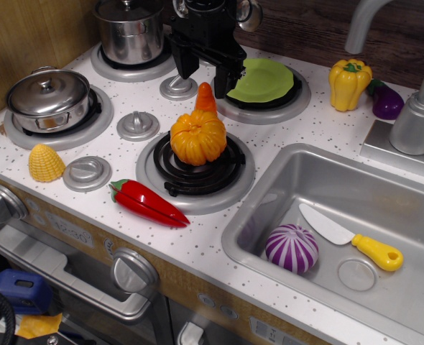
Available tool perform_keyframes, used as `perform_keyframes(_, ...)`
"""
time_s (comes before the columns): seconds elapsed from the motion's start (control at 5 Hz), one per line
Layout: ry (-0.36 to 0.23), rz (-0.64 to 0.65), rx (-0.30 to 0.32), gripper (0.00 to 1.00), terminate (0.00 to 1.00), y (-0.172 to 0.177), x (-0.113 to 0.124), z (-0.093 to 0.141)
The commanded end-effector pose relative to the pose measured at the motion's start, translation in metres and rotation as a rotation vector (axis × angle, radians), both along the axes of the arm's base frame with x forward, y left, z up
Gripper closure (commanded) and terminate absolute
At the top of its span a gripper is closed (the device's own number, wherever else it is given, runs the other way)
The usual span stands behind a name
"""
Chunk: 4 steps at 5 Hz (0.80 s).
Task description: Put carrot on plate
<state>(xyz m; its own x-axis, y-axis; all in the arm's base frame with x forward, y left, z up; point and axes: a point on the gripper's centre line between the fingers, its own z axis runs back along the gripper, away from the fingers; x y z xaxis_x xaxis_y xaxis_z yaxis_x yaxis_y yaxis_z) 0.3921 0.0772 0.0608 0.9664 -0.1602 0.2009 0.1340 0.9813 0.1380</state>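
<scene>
**Approach step: gripper above carrot, no grasp yet**

Frame centre: ribbed pumpkin (198, 136) sits on the front burner (195, 172). Just behind it, touching, the carrot (205, 98) points up. Directly above, the gripper (206, 72) hangs, jaws spread, holding nothing. Upper centre-right: the plate (266, 79) lies bare on the rear burner. Likely next move: descend, close on the carrot without nudging the pumpkin.

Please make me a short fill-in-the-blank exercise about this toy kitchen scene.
1. The plate is ____ in colour.
2. The carrot stands just behind the ____ on the front burner.
3. The knife lies inside the ____.
4. The gripper hangs above the carrot, jaws ____.

Missing words: green; pumpkin; sink; open
</scene>
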Motion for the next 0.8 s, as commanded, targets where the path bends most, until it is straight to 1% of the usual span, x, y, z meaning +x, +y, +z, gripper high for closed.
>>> perform_keyframes(0.0, 0.000, 0.000, 0.000, 0.00, 0.00, 0.000, 0.000, 0.000)
perform_keyframes(0.4, -0.016, 0.010, -0.021, 0.00, 0.00, 0.003, 0.005, -0.021)
perform_keyframes(0.6, -0.015, 0.015, -0.016, 1.00, 0.00, 0.005, 0.005, -0.021)
